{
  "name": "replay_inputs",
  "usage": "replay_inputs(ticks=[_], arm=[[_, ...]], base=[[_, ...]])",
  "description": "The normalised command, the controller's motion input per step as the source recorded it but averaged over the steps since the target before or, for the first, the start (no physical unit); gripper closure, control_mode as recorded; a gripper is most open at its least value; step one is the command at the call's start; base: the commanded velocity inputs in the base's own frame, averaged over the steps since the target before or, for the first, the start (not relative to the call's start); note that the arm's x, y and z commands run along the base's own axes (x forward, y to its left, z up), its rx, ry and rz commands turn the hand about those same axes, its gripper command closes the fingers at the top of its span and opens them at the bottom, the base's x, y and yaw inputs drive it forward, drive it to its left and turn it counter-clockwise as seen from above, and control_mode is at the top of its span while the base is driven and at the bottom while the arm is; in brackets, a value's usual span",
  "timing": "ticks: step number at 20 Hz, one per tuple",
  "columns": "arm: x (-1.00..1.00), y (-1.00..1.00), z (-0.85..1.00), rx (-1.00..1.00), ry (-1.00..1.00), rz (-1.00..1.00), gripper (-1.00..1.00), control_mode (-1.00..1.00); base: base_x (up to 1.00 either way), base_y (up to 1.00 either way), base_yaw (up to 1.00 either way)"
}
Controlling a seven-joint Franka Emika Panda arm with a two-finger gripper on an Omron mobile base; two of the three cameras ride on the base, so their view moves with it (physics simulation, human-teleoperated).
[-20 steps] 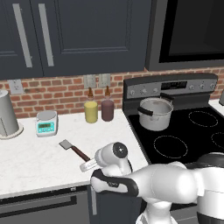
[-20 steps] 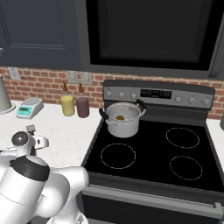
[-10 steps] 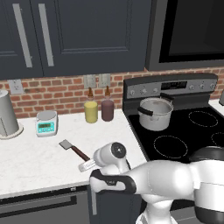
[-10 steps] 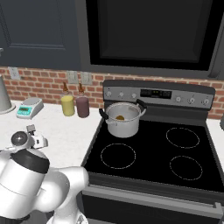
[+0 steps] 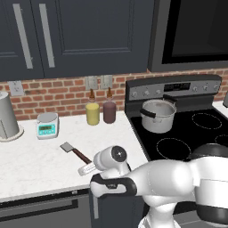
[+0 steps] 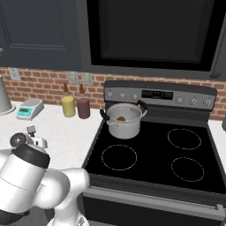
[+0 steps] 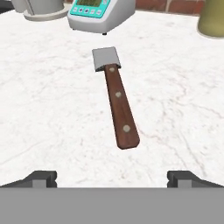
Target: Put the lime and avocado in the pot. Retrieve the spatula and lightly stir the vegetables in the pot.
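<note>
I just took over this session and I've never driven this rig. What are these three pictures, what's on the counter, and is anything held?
It's a white robot arm on a mobile base in a simulated kitchen. Two pictures come from base cameras behind the arm, left and right; the third looks along the hand. On the marble counter lie the spatula, a small scale, two bottles and a grey container. The pot sits on the stove, something brownish inside. The gripper hangs over the spatula's handle, jaws wide open, holding nothing.
</note>
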Motion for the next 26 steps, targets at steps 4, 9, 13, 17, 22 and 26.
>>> replay_inputs(ticks=[4, 9, 13, 17, 22, 26], arm=[[0.03, 0.03, -0.03, 0.0, 0.0, 0.0, -1.0, -1.0], [0.11, 0.08, -0.05, 0.0, 0.0, 0.0, -1.0, -1.0], [0.14, 0.0, 0.0, 0.0, 0.0, 0.0, -1.0, -1.0], [0.18, -0.14, 0.0, 0.01, 0.0, 0.01, -1.0, -1.0], [0.19, -0.01, 0.0, 0.0, 0.0, 0.0, -1.0, -1.0], [0.19, 0.04, -0.08, 0.0, 0.0, 0.0, -1.0, -1.0]], base=[[0.0, 0.0, 0.0], [0.0, 0.0, 0.0], [0.0, 0.0, 0.0], [0.0, 0.0, 0.0], [0.0, 0.0, 0.0], [0.0, 0.0, 0.0]])
